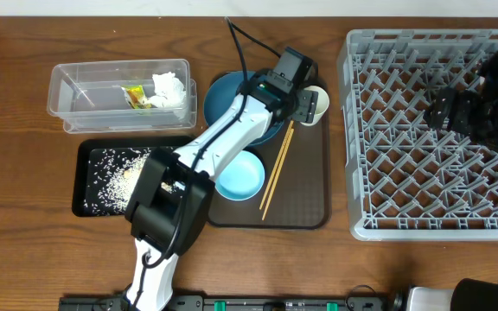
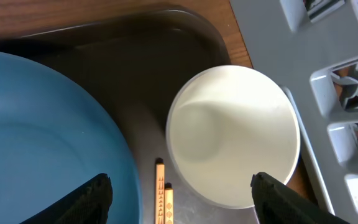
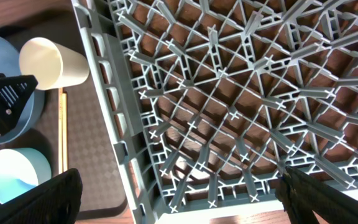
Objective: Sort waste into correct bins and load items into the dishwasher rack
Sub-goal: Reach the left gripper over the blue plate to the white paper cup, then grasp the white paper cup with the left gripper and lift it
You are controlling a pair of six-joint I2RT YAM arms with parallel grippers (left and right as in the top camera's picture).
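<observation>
Clear tub (image 1: pixel 67 86) at 10 o'clock holds wrapper (image 1: pixel 136 96) and tissue (image 1: pixel 169 89); rice (image 1: pixel 115 177) lies in black tray (image 1: pixel 83 186). Left claw (image 2: pixel 182 198), wide and empty, hangs over white cup (image 2: pixel 232 134) at serving tray's (image 1: pixel 305 203) 1 o'clock corner, likely lining up a grab. Right claw (image 3: pixel 178 198), wide and empty, hovers above dishwasher rack (image 1: pixel 422 138) at 3 o'clock.

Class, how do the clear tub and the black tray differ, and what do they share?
The clear tub is see-through and deeper; the black tray is opaque and shallow. The clear tub holds a wrapper and tissue; the black tray holds rice. Both are rectangular.
</observation>
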